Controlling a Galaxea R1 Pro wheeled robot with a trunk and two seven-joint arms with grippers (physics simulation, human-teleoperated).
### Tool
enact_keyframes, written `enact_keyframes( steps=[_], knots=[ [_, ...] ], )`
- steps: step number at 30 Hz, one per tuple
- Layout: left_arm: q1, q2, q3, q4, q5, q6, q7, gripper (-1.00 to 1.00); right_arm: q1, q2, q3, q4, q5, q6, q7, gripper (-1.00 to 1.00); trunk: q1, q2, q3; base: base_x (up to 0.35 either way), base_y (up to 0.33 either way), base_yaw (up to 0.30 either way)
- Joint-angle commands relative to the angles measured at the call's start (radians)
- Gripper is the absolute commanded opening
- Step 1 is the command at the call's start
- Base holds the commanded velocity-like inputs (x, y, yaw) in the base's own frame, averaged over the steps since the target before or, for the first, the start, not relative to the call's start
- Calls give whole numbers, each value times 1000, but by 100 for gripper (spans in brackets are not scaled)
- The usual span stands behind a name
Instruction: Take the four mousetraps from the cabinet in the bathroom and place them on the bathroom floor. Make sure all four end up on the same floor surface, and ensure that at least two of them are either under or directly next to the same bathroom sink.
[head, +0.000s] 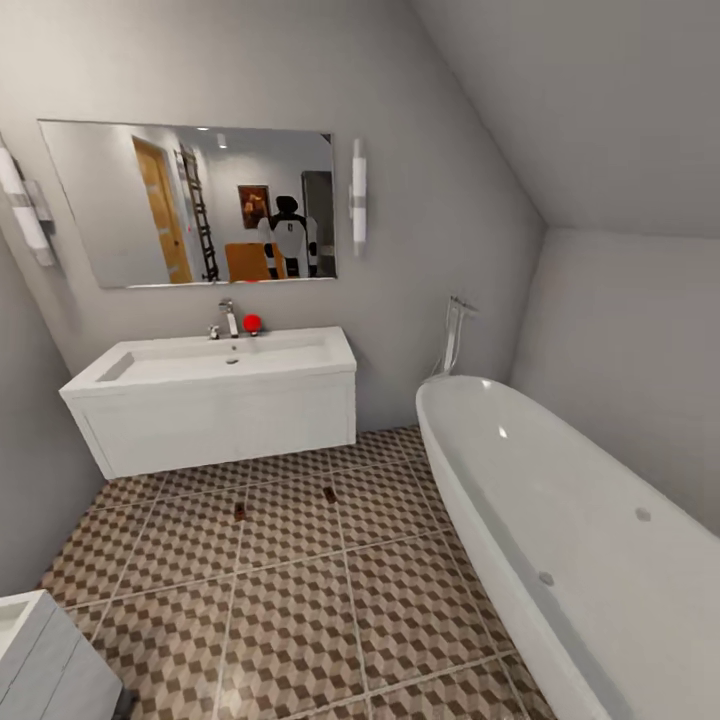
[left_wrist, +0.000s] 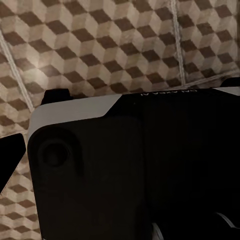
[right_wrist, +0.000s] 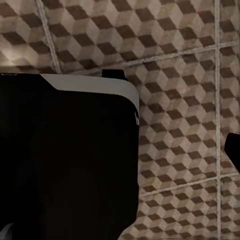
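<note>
Two small brown mousetraps lie on the bathroom floor (head: 290, 610), a cube-patterned tile surface: one mousetrap (head: 240, 512) and another mousetrap (head: 329, 494). Both lie a short way in front of the white vanity carrying the bathroom sink (head: 215, 362), with its chrome tap (head: 228, 318) and a red egg-shaped object (head: 252, 323). The cabinet is in view. My left gripper (left_wrist: 120, 155) hangs over the tiles with one dark finger (left_wrist: 10, 160) at the picture's edge. My right gripper (right_wrist: 125, 150) does the same, its finger (right_wrist: 233, 149) also at the edge. Both look open and hold nothing.
A long white bathtub (head: 560, 520) fills the right side, with a chrome filler (head: 455, 335) at its far end. A mirror (head: 195, 205) hangs above the sink between two wall lamps. Another white unit (head: 40, 655) stands at the near left. My own black-and-white base (left_wrist: 130, 165) sits below both wrists.
</note>
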Motion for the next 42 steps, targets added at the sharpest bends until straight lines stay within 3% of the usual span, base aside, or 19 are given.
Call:
enact_keyframes(
  steps=[1, 33, 42],
  knots=[
    [0, 0, -8, 0, 10, 4, -3, 100, -1, 0, -6, 3, 9, -5, -5, 100, 0, -1, -1, 0, 0, -290],
    [0, 8, -13, -11, -1, 1, -6, 100, 3, 0, -7, 3, -1, -5, -4, 100, 0, -1, 2, 0, 0, -293],
    [0, 31, -16, -4, 0, 8, -4, 100, 3, 1, -7, 3, -1, -6, -4, 100, 0, -1, 2, 0, 0, -294]
  ],
)
